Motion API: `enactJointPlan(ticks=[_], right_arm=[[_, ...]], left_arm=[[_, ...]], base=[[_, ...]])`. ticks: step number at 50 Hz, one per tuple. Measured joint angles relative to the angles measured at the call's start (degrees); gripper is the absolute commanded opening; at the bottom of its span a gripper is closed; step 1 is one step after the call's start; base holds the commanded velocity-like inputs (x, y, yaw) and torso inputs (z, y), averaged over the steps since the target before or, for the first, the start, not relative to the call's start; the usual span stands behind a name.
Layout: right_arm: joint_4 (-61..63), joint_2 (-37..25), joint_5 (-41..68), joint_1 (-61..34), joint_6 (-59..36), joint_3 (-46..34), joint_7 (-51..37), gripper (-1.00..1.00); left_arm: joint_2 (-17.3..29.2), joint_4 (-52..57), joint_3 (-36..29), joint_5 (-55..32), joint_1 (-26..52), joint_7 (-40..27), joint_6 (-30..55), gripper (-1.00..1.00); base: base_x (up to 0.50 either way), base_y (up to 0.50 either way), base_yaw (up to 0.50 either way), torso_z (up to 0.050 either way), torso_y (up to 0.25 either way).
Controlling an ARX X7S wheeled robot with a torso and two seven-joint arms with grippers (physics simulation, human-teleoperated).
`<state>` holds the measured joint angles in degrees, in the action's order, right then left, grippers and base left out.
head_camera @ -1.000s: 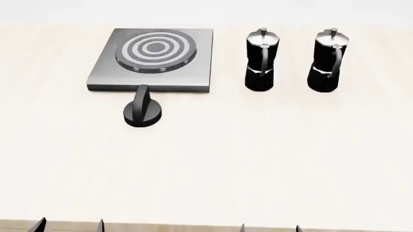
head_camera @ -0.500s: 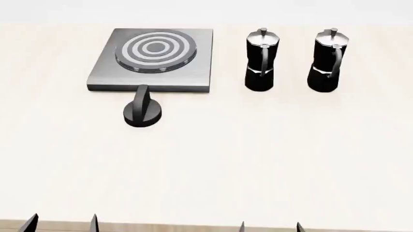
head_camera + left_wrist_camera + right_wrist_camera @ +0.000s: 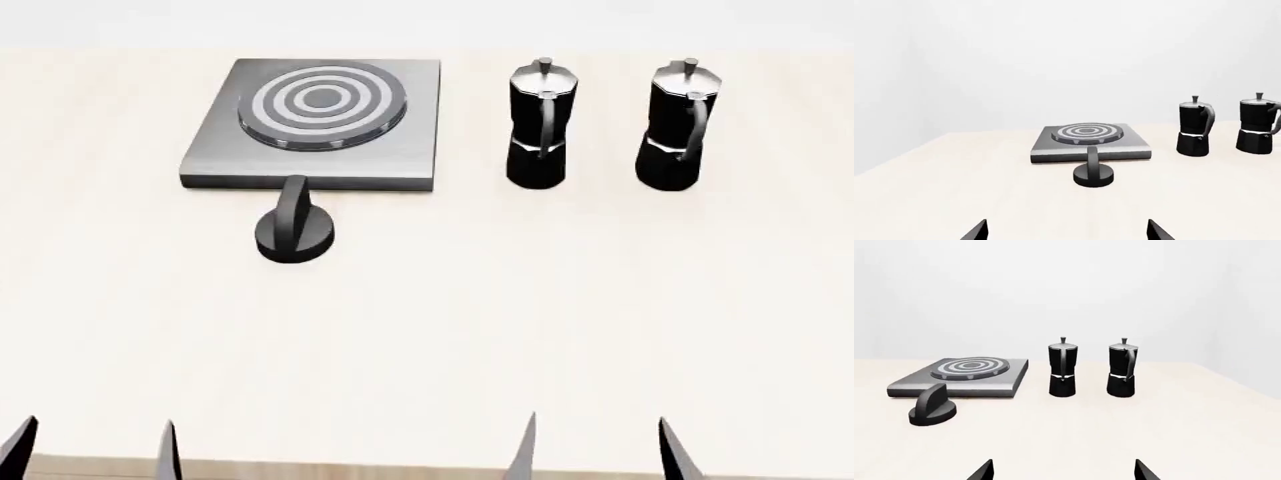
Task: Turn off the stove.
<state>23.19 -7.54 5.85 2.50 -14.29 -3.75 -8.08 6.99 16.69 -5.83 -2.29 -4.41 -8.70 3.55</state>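
A: State the largest item and the reference landmark.
B: The pale table (image 3: pixel 534 330) carries everything. The landmark is the stove (image 3: pixel 314 125), a flat square grey metal plate with a round burner of concentric rings, set toward the table's far side.

A: Items relative to the stove?
B: Two black-and-silver moka pots stand upright to its right: the near moka pot (image 3: pixel 541 125) just beside the plate, the far moka pot (image 3: pixel 681 125) beyond it, the two apart from each other. The black ridged knob (image 3: pixel 295 232) sits just in front of the stove's front edge, left of centre, grip bar pointing toward the plate.

A: Gripper status?
B: The left gripper (image 3: pixel 91 455) shows only its two dark fingertips at the table's near edge, well in front of the stove and left of the knob; jaws apart, holding nothing. The right gripper (image 3: pixel 598 452) shows likewise, well in front of the moka pots; jaws apart, holding nothing. Neither touches the knob.
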Motion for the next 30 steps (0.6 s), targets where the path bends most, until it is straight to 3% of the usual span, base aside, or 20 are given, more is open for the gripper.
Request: enactJointPlan(ticks=[30], right_arm=[[15.5, -2.4, 2.0, 1.6, -7.2, 1.3, -3.6, 1.00]], left_arm=[[2.7, 19.6, -0.1, -2.3, -4.2, -2.5, 8.8, 1.00]], base=[[0.00, 0.00, 0.00, 0.000, 0.000]])
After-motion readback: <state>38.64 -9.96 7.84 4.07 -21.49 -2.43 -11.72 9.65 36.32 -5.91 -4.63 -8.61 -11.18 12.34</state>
